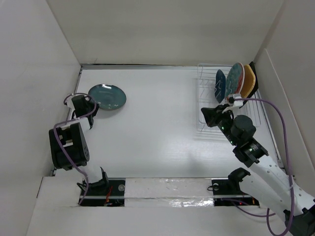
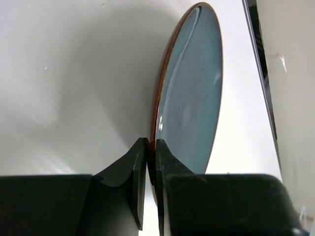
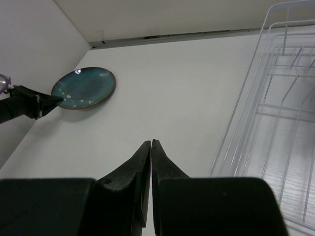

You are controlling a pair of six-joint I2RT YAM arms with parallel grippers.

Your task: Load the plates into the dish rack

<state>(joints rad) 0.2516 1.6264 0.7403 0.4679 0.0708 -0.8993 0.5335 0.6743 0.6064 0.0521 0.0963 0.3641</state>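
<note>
We note left tool [image 2: 151, 143] pinching rim of round dark teal glazed plate [image 2: 189, 98], well apart from white wire dish rack [image 1: 211, 101]; thin hold may slip; right tool [image 3: 150, 143] closed, empty.

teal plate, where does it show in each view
Top external: teal plate on the left, upper half.
Left wrist: plate centre right, seen edge-on.
Right wrist: plate at upper left.
Shared landmark: the left gripper shut on the plate's rim, at bottom centre in its own view and at far left in the right wrist view.
</note>
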